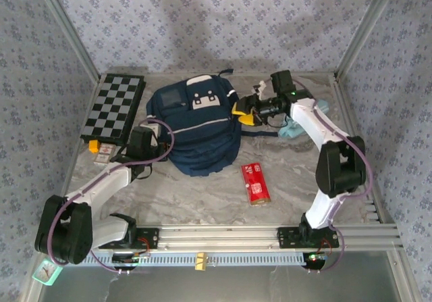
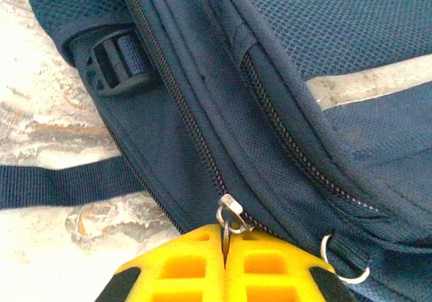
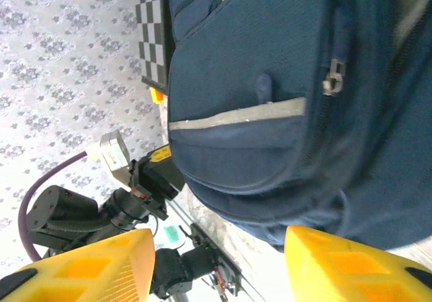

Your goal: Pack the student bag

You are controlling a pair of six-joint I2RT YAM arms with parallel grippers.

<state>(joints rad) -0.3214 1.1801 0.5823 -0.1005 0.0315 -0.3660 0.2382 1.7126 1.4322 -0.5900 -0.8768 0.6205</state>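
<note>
The student bag [image 1: 202, 123], navy with a white front patch and a pale stripe, lies flat mid-table. At its left edge my left gripper [image 1: 160, 136] is shut. The left wrist view shows the yellow fingers [image 2: 175, 261] pinching the metal zipper pull [image 2: 231, 215] of a side zipper, on the bag [image 2: 324, 38]. My right gripper [image 1: 243, 113] is at the bag's right side. In the right wrist view it [image 3: 219, 261] stands open, nothing between its yellow fingers [image 3: 351, 261], and the bag [image 3: 270, 113] lies just beyond them.
A checkerboard [image 1: 115, 107] lies at the back left with a small yellow-and-pink item [image 1: 101, 151] at its near end. A red packet [image 1: 255, 182] lies in front of the bag. A light-blue pencil case [image 1: 297, 128] sits under the right arm. A dark strap [image 2: 61, 184] trails on the table.
</note>
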